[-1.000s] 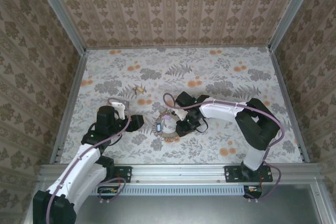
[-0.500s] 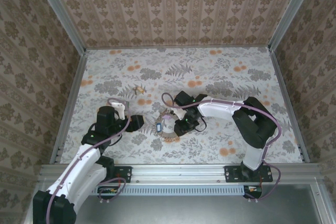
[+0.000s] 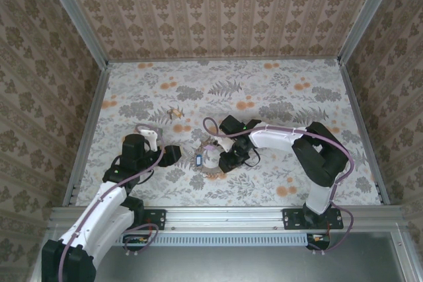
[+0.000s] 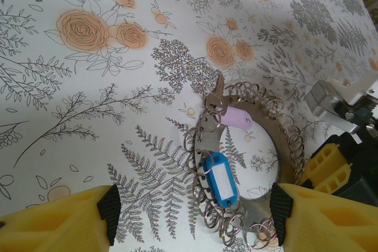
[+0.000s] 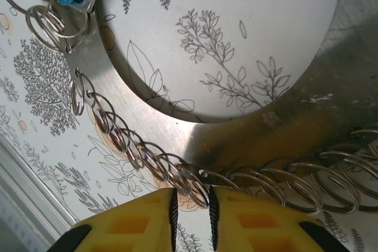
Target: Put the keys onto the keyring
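Going for the loop-fringed grey metal keyring (image 5: 147, 123).
Part-open right end effector (image 5: 192, 202) is at its looped rim; keeping it flat would probably aid threading.

overhead camera looks down; both close wrist cameras share the keyring (image 4: 266, 119).

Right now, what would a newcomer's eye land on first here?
The keyring in the middle of the floral table: a flat metal band fringed with small wire loops, carrying a blue tag and a lilac tag. The right tool is part open by those loops at the band's edge. The left tool hangs open, to the left of the ring.
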